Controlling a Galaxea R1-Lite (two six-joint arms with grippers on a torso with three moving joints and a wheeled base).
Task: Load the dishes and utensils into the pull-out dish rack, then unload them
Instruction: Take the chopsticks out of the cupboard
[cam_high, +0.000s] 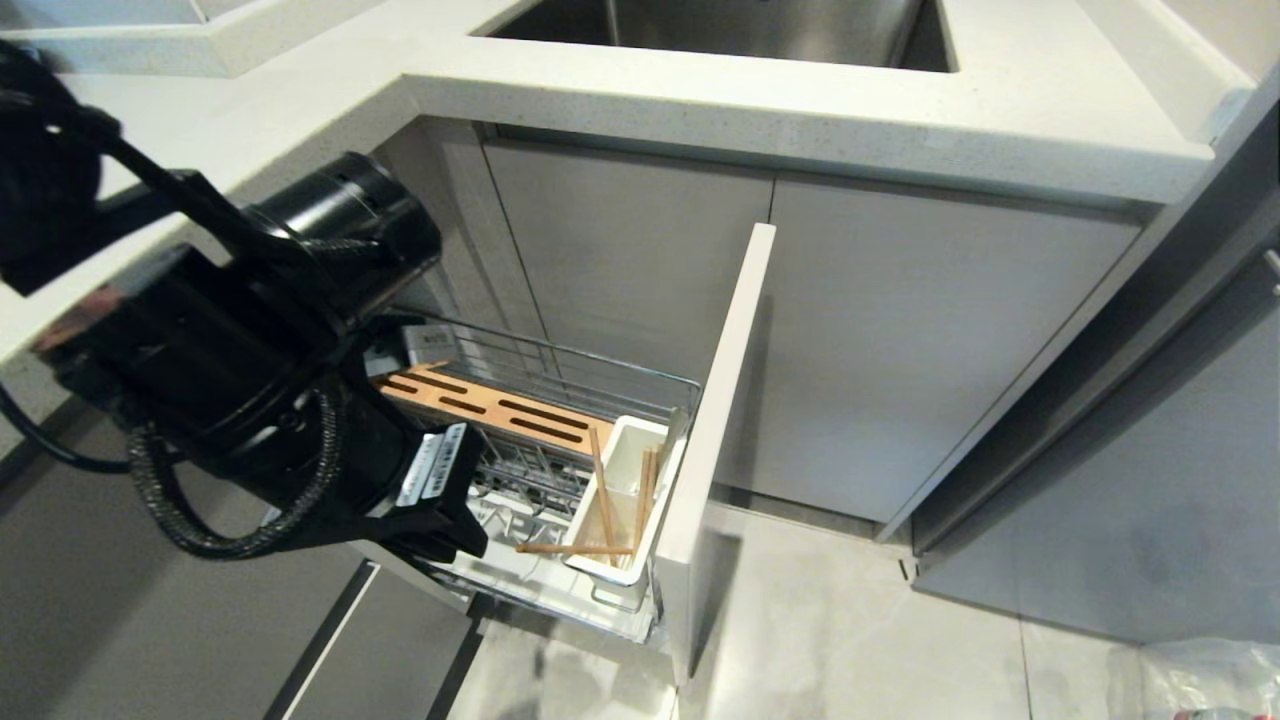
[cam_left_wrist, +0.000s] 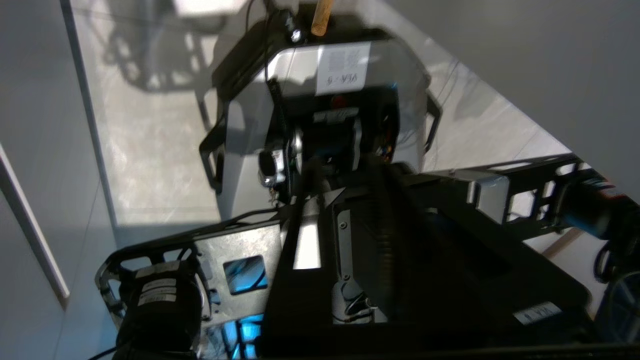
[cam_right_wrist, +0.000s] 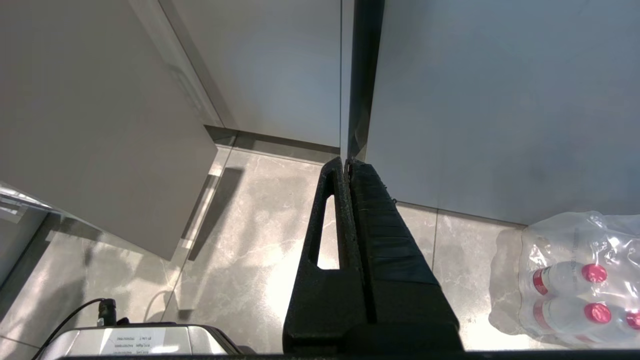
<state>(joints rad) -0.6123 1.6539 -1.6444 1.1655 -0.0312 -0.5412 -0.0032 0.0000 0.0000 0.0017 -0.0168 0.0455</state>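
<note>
Our left arm (cam_high: 250, 370) filled the left of the head view, bulky and black, reaching down over the near end of the pull-out dish rack (cam_high: 560, 440). The left claw was slightly open. The rack stood pulled out from under the pale speckled surface (cam_high: 800, 110): a chrome wire basket with a slotted wooden strip (cam_high: 490, 405) along its far side and a white drip tray beneath. At its front end sat the white utensil caddy (cam_high: 628, 500), just behind the narrow pale front panel (cam_high: 715, 420). Light wooden chopsticks (cam_high: 602, 490) stood leaning in the caddy, and one more lay crosswise over its near edge. Our right claw (cam_right_wrist: 348, 167) hung closed above the floor, empty, near a pack of bottles (cam_right_wrist: 570, 280).
</note>
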